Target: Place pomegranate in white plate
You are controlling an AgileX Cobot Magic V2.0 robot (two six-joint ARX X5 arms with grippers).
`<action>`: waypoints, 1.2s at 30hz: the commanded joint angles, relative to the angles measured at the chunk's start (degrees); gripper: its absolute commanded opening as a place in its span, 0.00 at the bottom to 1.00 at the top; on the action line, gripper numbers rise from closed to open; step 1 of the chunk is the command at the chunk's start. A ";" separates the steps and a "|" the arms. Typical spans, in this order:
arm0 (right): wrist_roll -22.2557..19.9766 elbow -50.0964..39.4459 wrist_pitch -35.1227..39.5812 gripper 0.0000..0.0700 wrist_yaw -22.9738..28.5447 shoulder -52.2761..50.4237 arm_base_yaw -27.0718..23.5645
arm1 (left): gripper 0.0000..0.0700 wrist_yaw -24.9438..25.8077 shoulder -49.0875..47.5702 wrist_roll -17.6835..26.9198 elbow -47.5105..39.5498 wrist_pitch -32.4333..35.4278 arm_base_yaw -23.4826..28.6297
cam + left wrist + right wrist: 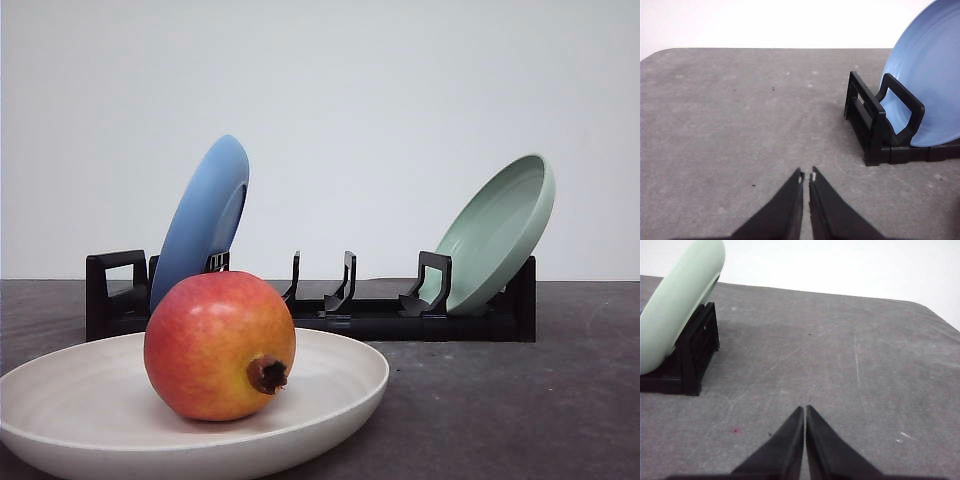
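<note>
The pomegranate (220, 345) is red-orange with a dark crown stub facing the camera. It rests inside the white plate (335, 385) at the near left of the front view. In the left wrist view, my left gripper (806, 176) hangs shut over bare grey table with nothing between its fingers, away from the fruit. My right gripper (804, 409) in the right wrist view is also shut and empty above the tabletop.
A black dish rack (370, 315) stands behind the plate. A blue plate (200, 225) leans in its left end and a pale green plate (500, 235) in its right end. The rack's ends also show near each gripper (875, 125) (692, 357).
</note>
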 commanded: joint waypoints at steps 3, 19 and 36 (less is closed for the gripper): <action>0.63 -0.24 0.37 0.00 0.00 -0.04 -0.11 | 0.00 -0.13 -0.09 -0.46 -0.68 0.04 0.11; 0.63 -0.24 0.37 0.00 0.00 -0.04 -0.11 | 0.00 -0.13 -0.09 -0.44 -0.68 0.04 0.11; 0.63 -0.24 0.37 0.00 0.00 -0.04 -0.11 | 0.00 -0.13 -0.09 -0.46 -0.68 0.04 0.11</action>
